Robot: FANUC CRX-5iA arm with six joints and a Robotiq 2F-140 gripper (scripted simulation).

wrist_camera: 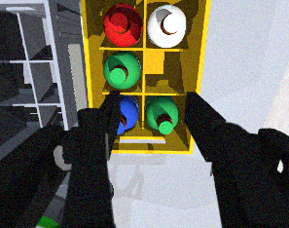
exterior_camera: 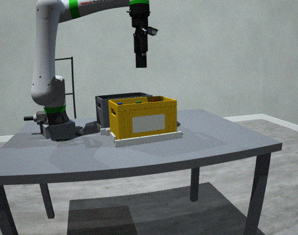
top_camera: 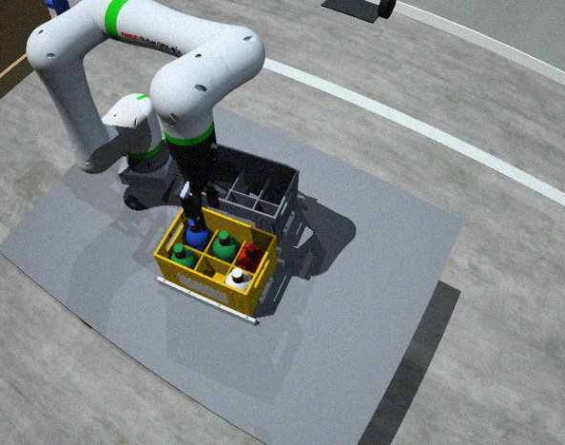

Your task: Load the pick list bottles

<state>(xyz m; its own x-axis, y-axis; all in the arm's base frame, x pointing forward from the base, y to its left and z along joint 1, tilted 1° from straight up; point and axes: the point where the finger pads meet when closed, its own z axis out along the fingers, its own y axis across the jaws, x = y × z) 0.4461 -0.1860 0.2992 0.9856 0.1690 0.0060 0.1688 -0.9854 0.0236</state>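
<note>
Black two-finger hand (exterior_camera: 141, 65) partly open, empty, high above yellow plastic crate (exterior_camera: 144, 118), apparently over its middle.

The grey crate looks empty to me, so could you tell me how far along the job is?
Nothing is done: the grey crate holds no bottles. All five bottles stand in the yellow crate. The gripper hangs high above it, partly open, holding nothing. Every pick is left.

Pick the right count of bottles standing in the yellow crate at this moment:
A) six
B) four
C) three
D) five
D: the wrist view shows a red bottle, a white bottle, two green bottles and a blue bottle in the yellow crate, with one cell vacant beside the upper green one.
</note>
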